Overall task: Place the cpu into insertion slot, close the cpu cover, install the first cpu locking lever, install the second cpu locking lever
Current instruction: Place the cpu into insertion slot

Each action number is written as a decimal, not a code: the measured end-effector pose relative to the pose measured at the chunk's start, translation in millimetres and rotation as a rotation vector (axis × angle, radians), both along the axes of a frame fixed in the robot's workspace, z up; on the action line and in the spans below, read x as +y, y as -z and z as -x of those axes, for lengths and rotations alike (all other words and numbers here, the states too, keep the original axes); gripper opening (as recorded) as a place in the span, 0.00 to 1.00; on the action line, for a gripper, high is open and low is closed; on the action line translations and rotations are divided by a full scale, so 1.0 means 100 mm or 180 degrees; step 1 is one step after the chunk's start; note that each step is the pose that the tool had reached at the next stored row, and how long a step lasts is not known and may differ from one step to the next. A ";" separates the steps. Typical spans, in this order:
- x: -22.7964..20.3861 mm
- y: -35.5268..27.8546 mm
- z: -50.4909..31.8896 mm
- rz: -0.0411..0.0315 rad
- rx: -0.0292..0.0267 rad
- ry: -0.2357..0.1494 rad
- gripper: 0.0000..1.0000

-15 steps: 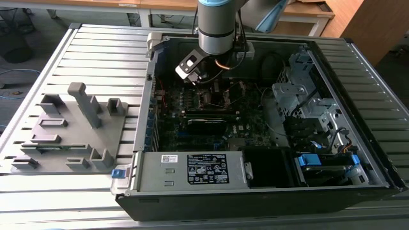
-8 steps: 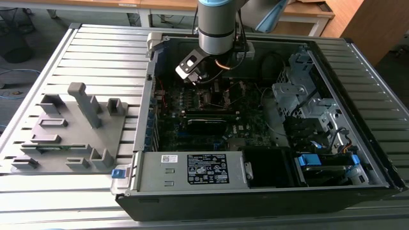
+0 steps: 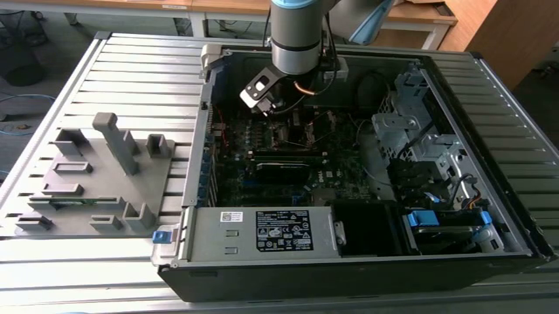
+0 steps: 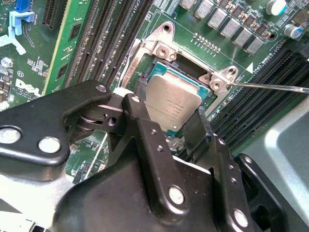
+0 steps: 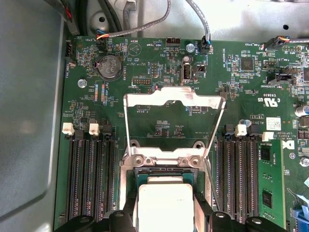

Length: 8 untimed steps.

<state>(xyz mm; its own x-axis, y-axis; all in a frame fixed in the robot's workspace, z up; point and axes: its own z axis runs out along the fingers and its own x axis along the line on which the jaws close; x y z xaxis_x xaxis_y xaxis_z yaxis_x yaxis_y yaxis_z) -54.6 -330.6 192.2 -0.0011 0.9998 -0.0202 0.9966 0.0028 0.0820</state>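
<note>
Gripper (image 4: 164, 112) is clamped on both sides of the chip (image 4: 173, 99), holding it right over the socket (image 5: 164, 158) at the far end of the open case (image 3: 349, 278), with the metal cover (image 5: 174, 95) flipped up.

The exterior view looked steeply down on the whole open computer case (image 3: 349, 275), the arm (image 3: 297, 33) at twelve o'clock. Both wrist views sat close above the motherboard (image 5: 159, 72), the first straight down, the second slanted, sharing the cpu (image 4: 174, 99).
</note>
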 end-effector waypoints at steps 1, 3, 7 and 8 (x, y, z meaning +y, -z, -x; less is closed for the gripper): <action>0.000 0.000 -0.001 0.0000 0.0000 0.0000 0.54; 0.000 0.000 -0.002 0.0000 0.0000 0.0000 0.54; 0.000 0.000 -0.004 0.0000 0.0000 0.0000 0.54; 0.000 0.000 -0.004 0.0000 0.0000 0.0000 0.54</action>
